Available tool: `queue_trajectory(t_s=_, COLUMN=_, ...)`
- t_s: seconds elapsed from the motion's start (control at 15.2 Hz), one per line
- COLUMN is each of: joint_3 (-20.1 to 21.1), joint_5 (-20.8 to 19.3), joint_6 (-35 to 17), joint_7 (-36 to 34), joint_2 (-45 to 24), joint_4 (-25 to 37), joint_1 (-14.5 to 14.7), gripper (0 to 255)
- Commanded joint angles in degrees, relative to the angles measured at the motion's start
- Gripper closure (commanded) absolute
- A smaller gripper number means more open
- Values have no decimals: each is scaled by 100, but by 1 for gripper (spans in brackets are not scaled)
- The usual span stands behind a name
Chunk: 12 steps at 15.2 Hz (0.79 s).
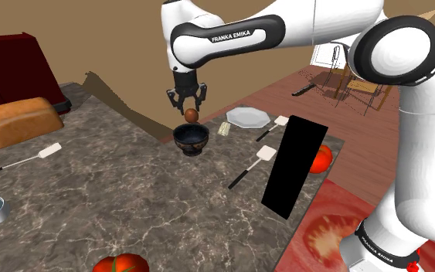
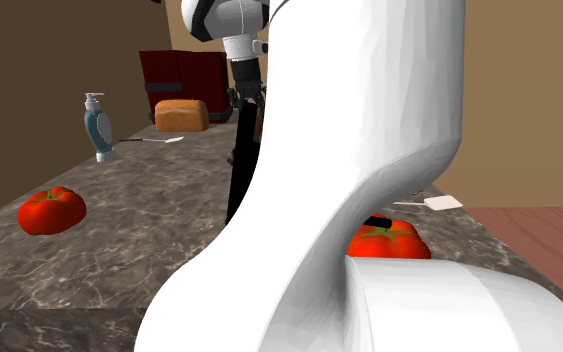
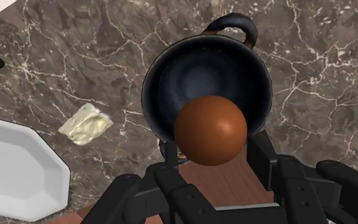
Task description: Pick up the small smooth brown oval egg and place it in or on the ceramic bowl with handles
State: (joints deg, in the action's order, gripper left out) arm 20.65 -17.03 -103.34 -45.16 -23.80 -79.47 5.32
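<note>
Fingers of the all-black two-finger gripper (image 1: 189, 104) spread apart, clasping nothing. Just under the tips, free in the air, the small smooth brown oval egg (image 1: 192, 115), straight above the dark round bowl with two loop handles (image 1: 191, 142) and, as far as visible, apart from its rim. From the wrist view, egg seen against the hollow of the bowl, one handle showing beyond it. Bowl upright on the dark brown marble-patterned counter (image 1: 130, 201), toward the far edge in the shoulder view. Near the bowl, toward the far corner, a small pale crumpled lump (image 1: 224, 128) and, just past it, a white eight-sided plate (image 1: 247, 117). By the edge at the shoulder view's right, a tall flat black panel (image 1: 293, 166) standing upright, a white-headed spatula with black handle (image 1: 258, 158) lying beside it. At the opposite end, a brown loaf of bread (image 1: 18, 120); at the near edge, a red tomato (image 1: 120, 264).
</note>
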Motion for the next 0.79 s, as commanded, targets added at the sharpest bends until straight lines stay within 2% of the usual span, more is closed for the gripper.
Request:
queue_trajectory(t_s=0.0, joint_3=-10, joint_5=-14, joint_6=-154, joint_7=-20, joint_2=-21, joint_4=-132, joint_1=-16, gripper=255)
queue_trajectory(t_s=0.53, joint_3=-43, joint_5=-89, joint_6=-759, joint_7=-146, joint_2=-107, joint_4=-670, joint_1=-50, gripper=255)
queue_trajectory(t_s=0.73, joint_3=-43, joint_5=-89, joint_6=-759, joint_7=-146, joint_2=-107, joint_4=-670, joint_1=-51, gripper=255)
